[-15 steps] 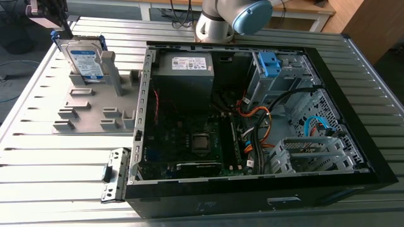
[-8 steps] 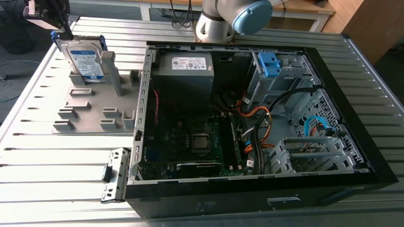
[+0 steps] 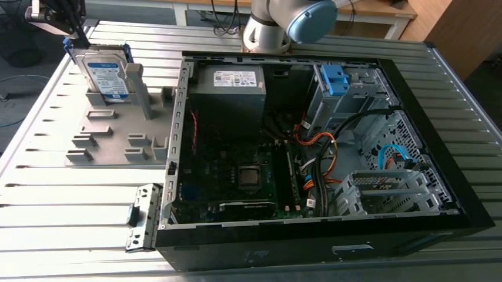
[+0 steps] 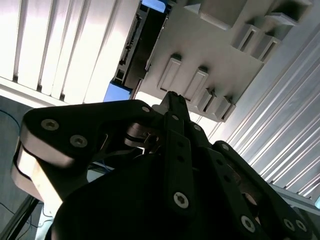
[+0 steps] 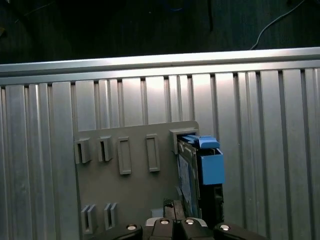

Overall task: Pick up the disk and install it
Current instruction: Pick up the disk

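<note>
Closest, my jaws look drawn together on nothing, near the top edge of the disk [image 3: 104, 73], which stands on edge in a grey holder [image 3: 117, 138] on the worktop [image 3: 47, 200], long axis upright, label facing the exterior camera.

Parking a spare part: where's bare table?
Bare: ribbed metal table at the exterior view's lower left, bordered by the grey slotted fixture and the open black computer case. Crowded: case interior; gripper at the upright silver blue-railed disk.
</note>
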`<state>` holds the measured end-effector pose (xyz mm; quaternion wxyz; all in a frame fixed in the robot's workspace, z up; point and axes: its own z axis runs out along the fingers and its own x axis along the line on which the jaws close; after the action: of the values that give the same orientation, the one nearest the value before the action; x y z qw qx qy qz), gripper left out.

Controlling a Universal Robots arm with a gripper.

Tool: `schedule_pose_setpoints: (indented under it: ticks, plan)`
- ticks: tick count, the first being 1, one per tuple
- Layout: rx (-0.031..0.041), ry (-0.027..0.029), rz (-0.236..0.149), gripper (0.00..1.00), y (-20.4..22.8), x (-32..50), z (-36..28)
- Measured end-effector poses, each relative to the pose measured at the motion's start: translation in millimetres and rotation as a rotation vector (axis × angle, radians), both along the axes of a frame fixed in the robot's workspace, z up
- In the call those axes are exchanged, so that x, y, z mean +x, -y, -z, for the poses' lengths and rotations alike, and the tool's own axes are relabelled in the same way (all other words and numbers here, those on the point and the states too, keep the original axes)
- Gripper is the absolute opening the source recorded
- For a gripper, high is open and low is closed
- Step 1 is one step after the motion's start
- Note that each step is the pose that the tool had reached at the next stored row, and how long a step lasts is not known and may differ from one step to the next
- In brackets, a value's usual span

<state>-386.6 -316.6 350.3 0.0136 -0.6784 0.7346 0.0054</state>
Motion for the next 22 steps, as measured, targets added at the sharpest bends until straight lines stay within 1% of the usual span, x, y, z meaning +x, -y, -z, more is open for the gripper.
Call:
schedule_pose_setpoints:
  ticks: [8,9,10,12,13,16,17,18,19,20,22]
  plan:
    - [-0.0001,-0.0001,0.004,0.11,-0.1,-0.1,0.0]
    - [0.0,-0.0001,0.004,0.17,-0.1,-0.1,0.0]
    - [0.0,0.0,0.004,0.17,-0.1,-0.1,0.0]
    - [-0.0001,-0.0001,0.004,0.29,-0.1,-0.1,0.0]
    - [-0.0001,-0.0001,0.004,0.29,-0.1,-0.1,0.0]
    - [0.0,0.0,0.004,0.47,-0.1,-0.1,0.0]
    - [-0.0001,-0.0001,0.004,0.47,-0.1,-0.1,0.0]
    - [-0.0001,-0.0001,0.004,0.52,-0.1,-0.1,0.0]
    - [-0.0001,-0.0001,0.004,0.52,-0.1,-0.1,0.0]
    - [-0.0001,0.0,0.004,0.58,-0.1,-0.1,0.0]
    - [0.0,0.0,0.004,0.58,-0.1,-0.1,0.0]
